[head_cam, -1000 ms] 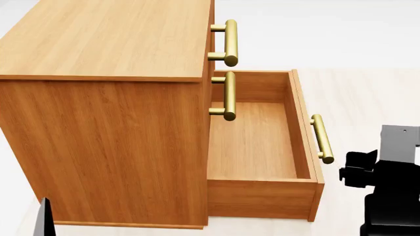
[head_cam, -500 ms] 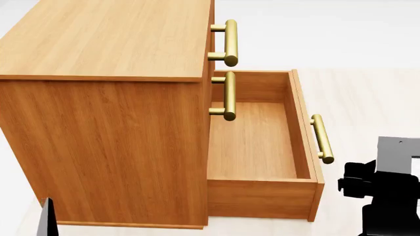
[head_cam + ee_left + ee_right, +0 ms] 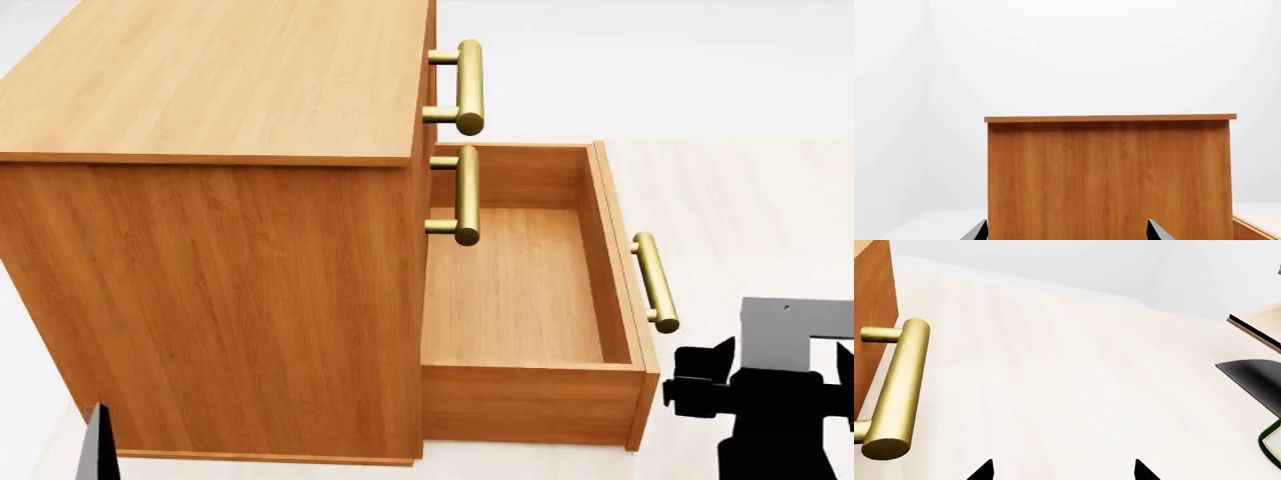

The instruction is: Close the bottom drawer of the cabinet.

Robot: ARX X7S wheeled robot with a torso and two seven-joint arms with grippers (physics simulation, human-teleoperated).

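so, the bottom drawer (image 3: 534,290) is wide open, pulled well out of the cabinet (image 3: 214,250) toward my right side, its box bare inside and its plain front facing away from the cabinet. its brass handle (image 3: 654,282) sticks out on that front, and the two drawers above look shut, their handles stacked near the cabinet's front edge. everything stands on the pale floor (image 3: 747,200).

my right gripper (image 3: 694,385) sits low, just beside the near corner of the drawer front, not touching it as far as i can tell. in the right wrist view the handle (image 3: 894,390) runs along one side of the frame while my two finger tips (image 3: 981,471) poke in at the edge with a clear gap between them, so the fingers are apart and hold nothing. they point past the handle at open floor, not at the wood.

my left gripper (image 3: 1064,232) is at the near left, looking flat at the cabinet's side panel, fingers spread and empty too; in the head view only a sliver of that arm (image 3: 94,445) shows.

i judge this is the approach step: no push has started. next i need to bring the right fingers onto the drawer front, near the handle rather than the corner, and press straight toward the cabinet so the box runs in square.
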